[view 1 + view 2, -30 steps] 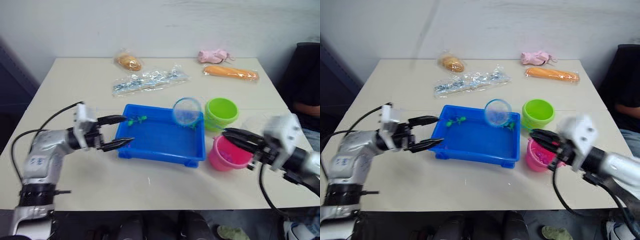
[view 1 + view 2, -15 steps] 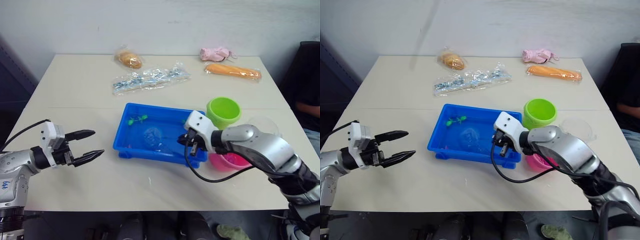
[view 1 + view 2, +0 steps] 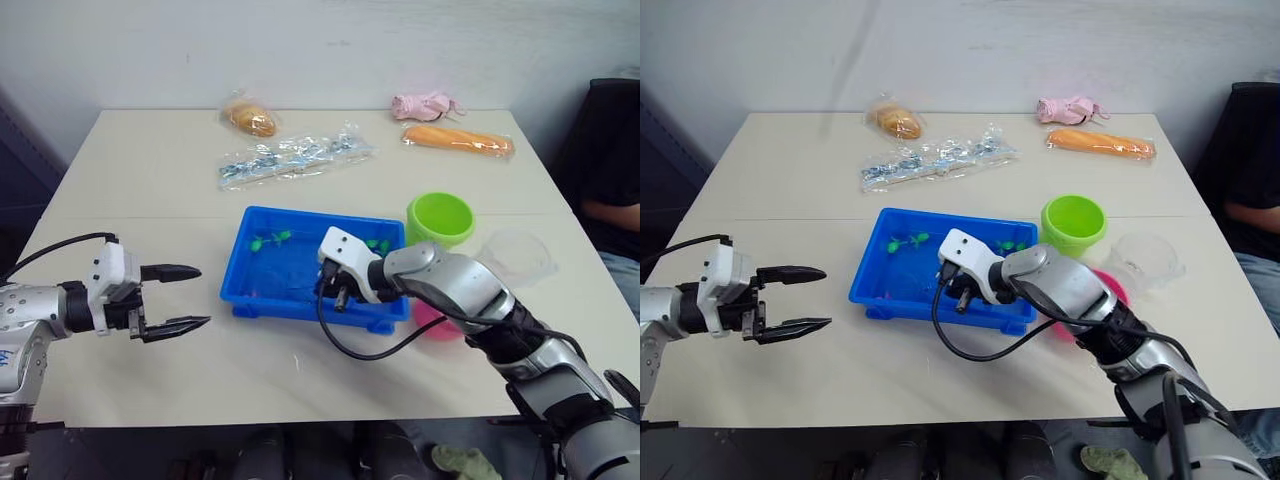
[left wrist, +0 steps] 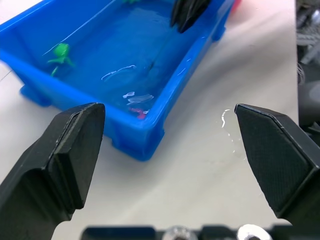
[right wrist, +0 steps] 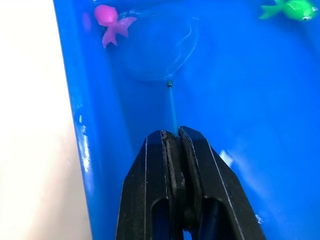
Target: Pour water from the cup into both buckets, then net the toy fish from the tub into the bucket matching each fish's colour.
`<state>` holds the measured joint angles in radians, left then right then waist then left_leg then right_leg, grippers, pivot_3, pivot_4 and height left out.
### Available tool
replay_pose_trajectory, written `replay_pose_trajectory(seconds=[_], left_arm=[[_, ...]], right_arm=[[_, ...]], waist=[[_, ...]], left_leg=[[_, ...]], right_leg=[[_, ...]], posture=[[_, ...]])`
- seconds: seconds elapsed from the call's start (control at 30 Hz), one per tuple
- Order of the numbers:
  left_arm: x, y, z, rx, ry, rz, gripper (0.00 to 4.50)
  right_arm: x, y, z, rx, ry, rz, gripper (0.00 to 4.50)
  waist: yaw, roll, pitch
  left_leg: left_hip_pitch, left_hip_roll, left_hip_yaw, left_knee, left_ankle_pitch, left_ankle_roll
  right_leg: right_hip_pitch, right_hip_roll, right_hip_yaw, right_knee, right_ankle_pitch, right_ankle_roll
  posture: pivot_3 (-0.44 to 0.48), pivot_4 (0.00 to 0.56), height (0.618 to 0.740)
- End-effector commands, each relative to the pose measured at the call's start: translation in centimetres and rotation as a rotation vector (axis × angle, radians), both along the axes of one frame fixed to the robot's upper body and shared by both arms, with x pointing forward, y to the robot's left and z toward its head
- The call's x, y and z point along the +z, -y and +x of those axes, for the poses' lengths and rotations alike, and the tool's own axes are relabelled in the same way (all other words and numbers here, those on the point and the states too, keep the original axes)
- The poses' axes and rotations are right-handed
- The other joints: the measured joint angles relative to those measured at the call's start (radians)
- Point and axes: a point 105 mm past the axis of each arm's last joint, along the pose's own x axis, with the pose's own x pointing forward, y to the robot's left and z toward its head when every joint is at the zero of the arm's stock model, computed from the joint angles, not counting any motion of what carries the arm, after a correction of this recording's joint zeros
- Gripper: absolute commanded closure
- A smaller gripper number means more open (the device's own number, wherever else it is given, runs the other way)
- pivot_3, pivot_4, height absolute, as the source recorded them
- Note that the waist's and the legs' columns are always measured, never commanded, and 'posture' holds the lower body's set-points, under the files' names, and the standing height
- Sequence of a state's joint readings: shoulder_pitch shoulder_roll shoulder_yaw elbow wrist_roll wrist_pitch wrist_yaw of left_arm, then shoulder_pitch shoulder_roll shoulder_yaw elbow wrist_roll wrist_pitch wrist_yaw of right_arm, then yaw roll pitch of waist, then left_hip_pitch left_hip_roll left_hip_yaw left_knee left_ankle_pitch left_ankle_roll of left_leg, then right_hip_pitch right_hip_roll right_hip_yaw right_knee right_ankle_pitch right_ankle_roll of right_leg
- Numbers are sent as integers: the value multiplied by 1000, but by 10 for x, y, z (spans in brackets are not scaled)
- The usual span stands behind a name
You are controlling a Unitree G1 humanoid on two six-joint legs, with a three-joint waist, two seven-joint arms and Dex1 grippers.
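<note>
Right wrist view: right gripper (image 5: 172,137) fingers clamp net (image 5: 159,47), now deeper into tub (image 5: 280,100) beside pink fish (image 5: 111,19); left gripper (image 3: 182,297) wide open, empty.

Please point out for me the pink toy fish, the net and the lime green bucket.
Small pink plastic toy fish (image 5: 111,21), right wrist view, on its body.
Round blue-rimmed mesh net (image 5: 159,47), right wrist view, on the mesh inside the hoop.
Lime green round plastic bucket (image 3: 440,218), left eye view, on its inner wall.
</note>
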<state>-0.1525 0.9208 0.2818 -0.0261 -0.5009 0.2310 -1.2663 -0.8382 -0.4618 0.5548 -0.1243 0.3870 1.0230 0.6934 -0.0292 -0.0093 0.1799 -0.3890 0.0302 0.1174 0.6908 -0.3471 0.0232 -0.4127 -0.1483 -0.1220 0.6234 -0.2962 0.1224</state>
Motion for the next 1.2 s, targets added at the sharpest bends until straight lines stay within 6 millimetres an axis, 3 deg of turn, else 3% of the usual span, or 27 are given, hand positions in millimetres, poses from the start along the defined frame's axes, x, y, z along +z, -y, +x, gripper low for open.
replay_pose_trajectory(seconds=[0.03, 0.3, 0.5, 0.73, 0.93, 1.2], left_arm=[[7, 3, 0, -31, 17, 40, 26], [5, 2, 1, -30, 12, 44, 26], [1, 3, 3, -26, 12, 39, 26], [-4, 6, 4, -22, 18, 19, 26], [-1, 15, 6, -28, 31, -51, 26], [11, 42, 9, -118, 21, -160, 26]], right_arm=[[5, -7, -6, 44, -34, 30, 4500], [28, -4, -7, 41, -114, 143, 4500], [38, 6, -14, 58, -182, 180, 4500], [43, 26, -6, -20, -189, 205, 4500], [59, 51, -15, -35, -175, 262, 4500], [75, 109, -43, -108, -108, 268, 4500]], waist=[[-1, 0, 0], [-2, 0, 0], [-2, 0, 0], [-2, 0, 0], [3, 0, 0], [11, 0, 0]], left_leg=[[0, 0, 0, 0, 0, 0], [0, 0, 1, 0, 0, 0], [0, 0, 1, -1, 0, 0], [0, 0, 1, -1, 0, 0], [0, 0, 1, 0, 0, 0], [-1, 0, 0, 0, 0, 0]], right_leg=[[0, 0, 0, 0, 0, 0], [-1, 1, 0, 0, 0, 0], [-1, 1, 1, 0, 0, 0], [-1, 1, 1, 0, 0, 0], [-1, 0, 1, 0, 0, 0], [0, 0, 0, -1, 0, 0]], posture=[[0, 150, 740], [0, 150, 740], [0, 150, 740], [0, 150, 740], [0, 150, 740], [0, 150, 740]])
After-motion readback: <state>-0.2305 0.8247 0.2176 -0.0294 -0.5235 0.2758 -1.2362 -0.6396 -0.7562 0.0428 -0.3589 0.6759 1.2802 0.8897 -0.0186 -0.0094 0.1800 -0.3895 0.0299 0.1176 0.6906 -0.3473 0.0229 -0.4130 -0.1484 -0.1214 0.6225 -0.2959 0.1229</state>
